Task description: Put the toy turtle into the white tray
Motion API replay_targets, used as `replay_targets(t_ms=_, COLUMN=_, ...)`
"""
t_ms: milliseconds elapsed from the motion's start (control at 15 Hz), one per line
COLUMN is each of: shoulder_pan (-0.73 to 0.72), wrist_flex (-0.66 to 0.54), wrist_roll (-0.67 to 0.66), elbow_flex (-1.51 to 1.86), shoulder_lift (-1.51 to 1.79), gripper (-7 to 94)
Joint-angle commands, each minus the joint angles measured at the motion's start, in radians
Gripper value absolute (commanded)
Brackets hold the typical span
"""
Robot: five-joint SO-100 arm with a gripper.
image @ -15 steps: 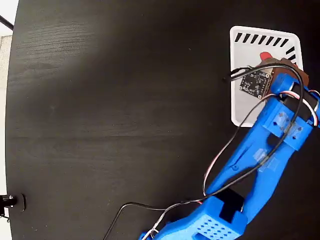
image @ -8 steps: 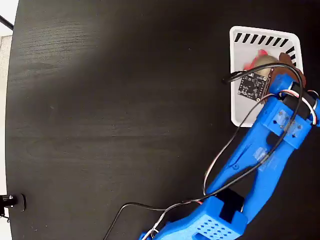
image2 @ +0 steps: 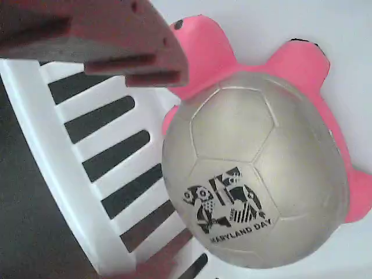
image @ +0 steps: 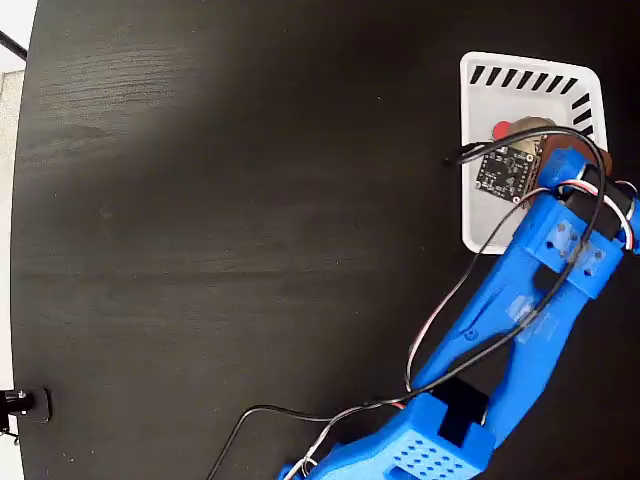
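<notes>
The toy turtle (image2: 256, 174) lies on the floor of the white tray (image: 478, 215), next to the slotted vents. Its gold-tan shell carries a black printed mark, and its pink head and feet stick out around it. In the fixed view only its red head (image: 503, 130) and a bit of shell show beside the wrist circuit board. My gripper (image2: 180, 160) hangs just above it, open. One brown finger (image2: 116, 40) is at the top left and the other shows blurred at the bottom edge. Neither finger presses on the shell.
The tray stands at the upper right of a black wooden table (image: 250, 250). My blue arm (image: 520, 310) reaches in from the bottom right, trailing loose wires (image: 440, 320). A small black fitting (image: 20, 403) sits at the table's left edge.
The turtle was let go. It dropped from the fingers, shifted slightly left and down in the fixed view, and now rests in the tray. The arm barely moved.
</notes>
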Motion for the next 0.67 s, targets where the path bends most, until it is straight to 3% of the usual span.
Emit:
replay_targets(t_ms=0, shoulder_pan=0.006, wrist_flex=-0.002, wrist_roll=0.005, elbow_flex=-0.035, shoulder_lift=0.061, gripper=0)
replay_targets(t_ms=267, shoulder_pan=-0.075, wrist_flex=-0.118, wrist_roll=0.207, elbow_flex=-0.021, shoulder_lift=0.190, gripper=0)
replay_targets(t_ms=600, shoulder_pan=-0.410, wrist_flex=-0.290, wrist_roll=0.405, elbow_flex=0.341, shoulder_lift=0.560, gripper=0)
